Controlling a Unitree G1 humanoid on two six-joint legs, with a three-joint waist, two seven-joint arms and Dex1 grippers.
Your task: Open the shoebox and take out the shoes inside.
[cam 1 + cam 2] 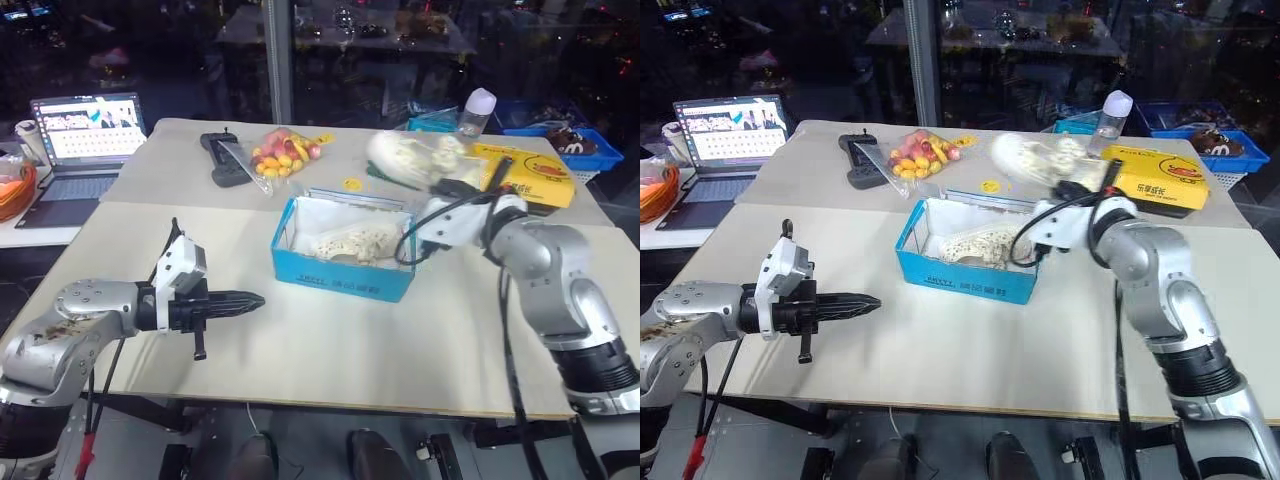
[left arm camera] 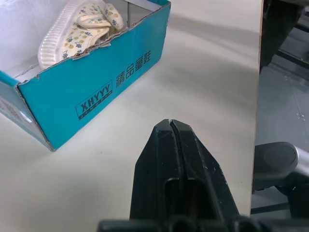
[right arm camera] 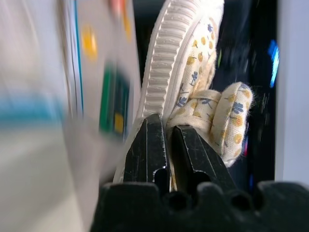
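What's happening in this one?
The robot is emptying an open blue shoebox on the table. Its right gripper is shut on one small cream shoe and holds it in the air behind the box, near a yellow box. The other shoe lies inside the shoebox. The left gripper is shut and empty, beside the box.

I see matt blue cardboard on the shoebox (image 2: 96, 77), with paper-white inner walls. The shoes (image 3: 203, 72) look like printed cloth with ribbed rubbery soles. My right gripper (image 3: 169, 133) is matt black plastic, finely scratched. The counter (image 1: 330, 350) is smooth, pale, matt board.
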